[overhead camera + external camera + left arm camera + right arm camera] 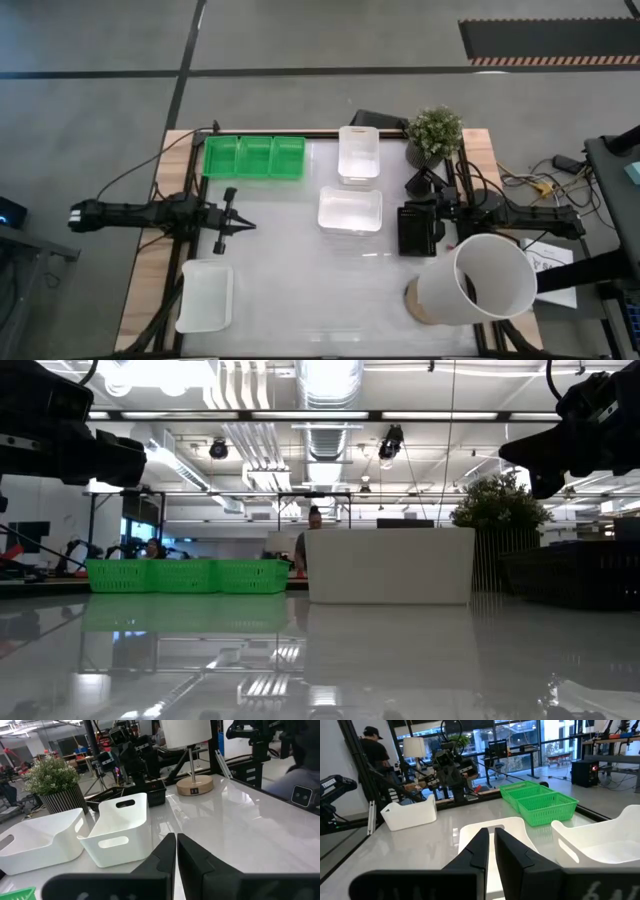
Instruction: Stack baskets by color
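Note:
Three bright green baskets point(253, 157) stand side by side on their bottoms at the table's far left. Three white baskets rest upright on the table: one at the far middle point(358, 153), one in the middle point(350, 209), one at the near left point(205, 295). A black mesh basket point(417, 230) sits at the right. My left gripper point(250, 224) hovers shut at the left, its fingers point(165, 855) pointing toward the middle white basket point(120, 832). My right gripper point(403, 213) hovers shut at the right, over the black basket's edge, its fingers point(479, 847) pointing toward the middle white basket point(495, 827).
A potted plant point(435, 135) stands at the far right. A large white cylinder point(480, 280) on a round wooden base stands at the near right. Dark objects point(378, 122) lie at the far edge. Bare tabletop point(310, 290) shows in the near middle.

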